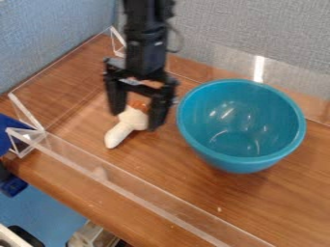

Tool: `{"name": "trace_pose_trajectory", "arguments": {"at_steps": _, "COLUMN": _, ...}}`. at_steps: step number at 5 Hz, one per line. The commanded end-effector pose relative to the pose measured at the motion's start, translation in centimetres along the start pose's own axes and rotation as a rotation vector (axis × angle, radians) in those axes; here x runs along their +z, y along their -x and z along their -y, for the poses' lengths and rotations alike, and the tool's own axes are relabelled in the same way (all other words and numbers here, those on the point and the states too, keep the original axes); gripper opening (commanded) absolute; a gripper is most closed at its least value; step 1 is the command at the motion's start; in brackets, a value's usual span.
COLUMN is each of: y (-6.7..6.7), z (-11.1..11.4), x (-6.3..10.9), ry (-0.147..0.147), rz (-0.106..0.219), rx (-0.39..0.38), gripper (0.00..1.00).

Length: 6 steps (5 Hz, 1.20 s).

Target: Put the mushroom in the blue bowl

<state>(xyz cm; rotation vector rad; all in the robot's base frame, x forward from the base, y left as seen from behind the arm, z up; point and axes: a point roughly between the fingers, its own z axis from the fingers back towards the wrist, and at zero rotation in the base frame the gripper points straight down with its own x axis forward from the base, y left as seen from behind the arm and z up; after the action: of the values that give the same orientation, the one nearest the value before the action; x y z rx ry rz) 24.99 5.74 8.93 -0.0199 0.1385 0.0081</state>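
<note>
Camera view: gripper (138,105) jaws spread wide, empty, pointing down.
Mushroom (125,127): directly beneath gripper; stem runs lower-left, cap visible between fingers.
Blue bowl (210,143): right of mushroom.

Even, bright light, glare inside the blue bowl (242,123), slight softness

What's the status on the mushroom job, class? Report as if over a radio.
End effector open, pointing down, straddling the mushroom. Mushroom on its side on the table, not gripped. Blue bowl empty, to the right in view. Nothing between them.
</note>
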Motion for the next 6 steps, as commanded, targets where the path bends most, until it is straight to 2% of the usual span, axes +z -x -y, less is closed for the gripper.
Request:
{"name": "trace_pose_trajectory", "arguments": {"at_steps": 1, "y": 0.2, "z": -1.6, "x": 0.6, "ry": -0.018, "rz": 0.077, "rx": -0.025, "gripper": 1.0}}
{"name": "trace_pose_trajectory", "arguments": {"at_steps": 4, "y": -1.7, "z": -3.1, "x": -3.4, "ry": -0.02, "rz": 0.058, "rx": -0.053, "gripper": 1.0}}
{"name": "trace_pose_trajectory", "arguments": {"at_steps": 5, "y": -2.3, "z": -3.3, "x": -4.2, "ry": -0.021, "rz": 0.055, "rx": -0.052, "gripper": 1.0}}
{"name": "trace_pose_trajectory", "arguments": {"at_steps": 6, "y": -2.8, "z": -3.5, "x": -4.2, "ry": -0.02, "rz": 0.065, "rx": -0.047, "gripper": 1.0}}
